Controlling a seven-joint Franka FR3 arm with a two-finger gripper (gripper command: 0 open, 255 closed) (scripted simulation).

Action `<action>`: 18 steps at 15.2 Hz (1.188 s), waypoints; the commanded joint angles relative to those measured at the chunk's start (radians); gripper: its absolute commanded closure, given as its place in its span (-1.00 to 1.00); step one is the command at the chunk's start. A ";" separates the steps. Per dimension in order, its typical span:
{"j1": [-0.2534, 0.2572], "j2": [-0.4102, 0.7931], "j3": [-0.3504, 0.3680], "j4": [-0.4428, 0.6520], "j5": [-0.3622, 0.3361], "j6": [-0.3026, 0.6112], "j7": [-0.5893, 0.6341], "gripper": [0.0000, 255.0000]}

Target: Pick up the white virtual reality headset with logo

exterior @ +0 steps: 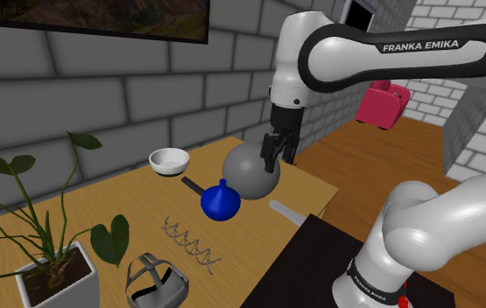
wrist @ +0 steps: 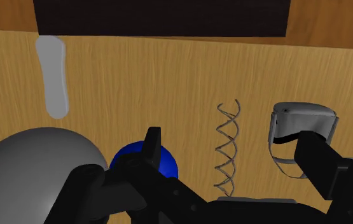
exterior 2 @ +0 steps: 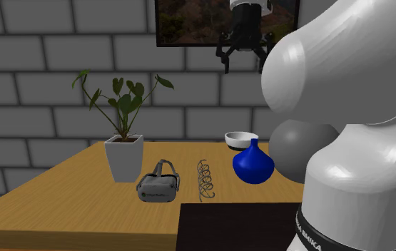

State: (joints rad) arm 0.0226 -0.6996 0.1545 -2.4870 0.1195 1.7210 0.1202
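Observation:
The headset [exterior: 156, 280] is grey-white with a strap and lies on the wooden table [exterior: 109, 206] near its front edge, beside the potted plant. It also appears as the headset [exterior 2: 158, 184] and the headset [wrist: 302, 121], partly behind my right finger. My gripper [exterior: 278, 150] hangs open high above the table, to one side of the grey ball and far from the headset. The gripper [exterior 2: 245, 60] has its fingers spread with nothing between them, and the gripper [wrist: 229, 143] looks straight down at the tabletop.
A large grey ball [exterior: 251, 171], a dark handle and a blue vase [exterior: 221, 201] sit on the table. A wire spiral [exterior: 188, 241] lies between vase and headset. A white bowl [exterior: 169, 160], a potted plant [exterior: 52, 262] and a grey flat piece [wrist: 53, 76] are also on the table.

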 commanded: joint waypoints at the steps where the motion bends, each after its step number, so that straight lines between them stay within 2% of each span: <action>1: 0.009 0.035 0.032 -0.029 0.017 0.074 0.029 -1.00; 7: 0.029 0.194 0.136 -0.049 0.049 0.280 0.126 -1.00; 11: 0.032 0.328 0.206 -0.032 0.041 0.413 0.201 -1.00; 15: 0.025 0.481 0.272 0.009 -0.005 0.536 0.293 -1.00; 18: 0.019 0.607 0.313 0.055 -0.073 0.616 0.381 -1.00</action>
State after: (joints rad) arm 0.0439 -0.1421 0.4520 -2.4524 0.0740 2.3066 0.4664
